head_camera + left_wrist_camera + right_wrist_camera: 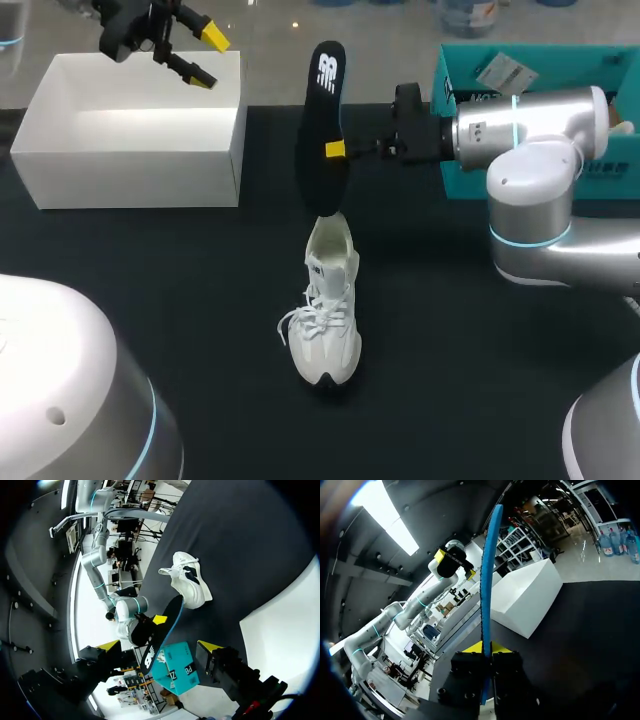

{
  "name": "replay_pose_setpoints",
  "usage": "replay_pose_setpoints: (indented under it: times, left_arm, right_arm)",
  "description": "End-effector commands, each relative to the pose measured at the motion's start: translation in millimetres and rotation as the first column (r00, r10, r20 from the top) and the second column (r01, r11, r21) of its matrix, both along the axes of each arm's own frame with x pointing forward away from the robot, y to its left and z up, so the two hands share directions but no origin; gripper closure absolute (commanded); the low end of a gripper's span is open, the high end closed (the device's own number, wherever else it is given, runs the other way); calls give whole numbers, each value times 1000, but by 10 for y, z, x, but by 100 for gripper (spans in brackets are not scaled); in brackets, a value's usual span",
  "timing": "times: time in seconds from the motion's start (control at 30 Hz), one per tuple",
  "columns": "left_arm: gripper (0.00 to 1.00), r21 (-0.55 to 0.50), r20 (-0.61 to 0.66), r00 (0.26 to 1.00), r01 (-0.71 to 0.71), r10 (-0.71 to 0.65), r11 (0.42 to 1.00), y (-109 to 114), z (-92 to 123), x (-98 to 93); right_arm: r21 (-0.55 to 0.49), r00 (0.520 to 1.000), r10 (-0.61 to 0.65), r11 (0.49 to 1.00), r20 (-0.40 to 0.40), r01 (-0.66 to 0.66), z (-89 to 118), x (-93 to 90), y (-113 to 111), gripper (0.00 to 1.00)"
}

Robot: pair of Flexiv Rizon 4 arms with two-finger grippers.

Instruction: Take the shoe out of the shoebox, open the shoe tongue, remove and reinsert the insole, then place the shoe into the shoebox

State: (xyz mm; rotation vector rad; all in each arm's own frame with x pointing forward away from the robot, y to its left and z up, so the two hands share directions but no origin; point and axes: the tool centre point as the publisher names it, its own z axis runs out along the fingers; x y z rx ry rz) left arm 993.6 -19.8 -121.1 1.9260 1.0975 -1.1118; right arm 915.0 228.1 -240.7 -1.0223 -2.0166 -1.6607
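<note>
A white shoe (325,310) stands on the black table, toe toward the front, and also shows in the left wrist view (187,577). My right gripper (335,150) is shut on a black insole (322,120), held upright on edge above the shoe's heel; whether its lower end touches the shoe I cannot tell. From the right wrist, the insole (487,580) shows as a thin blue edge rising between my right gripper's (486,649) closed fingers. My left gripper (195,55) hangs open and empty over the white shoebox (130,135). Ahead of my left gripper (159,646) lies the insole (162,630).
The shoebox (530,597) is open and empty at the back left (285,625). A teal box (540,120) stands at the back right behind my right arm, and shows again as the teal box (177,667) beyond the insole. Bare black table surrounds the shoe.
</note>
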Motion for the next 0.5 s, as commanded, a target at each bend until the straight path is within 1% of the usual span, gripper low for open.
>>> replay_pose_setpoints:
  times: [0.03,0.3,0.5]
  left_arm:
    - [0,3,0,1000,3,-3,1000,6,4,10]
    - [0,3,0,1000,3,-3,1000,6,4,10]
    - [0,3,0,1000,3,-3,1000,6,4,10]
  right_arm:
    - [2,1000,-6,1000,-4,6,-179,-51,150,100]
    - [9,1000,-5,1000,-24,5,-427,-159,242,100]
    - [15,999,-7,1000,-47,8,-518,-242,275,100]
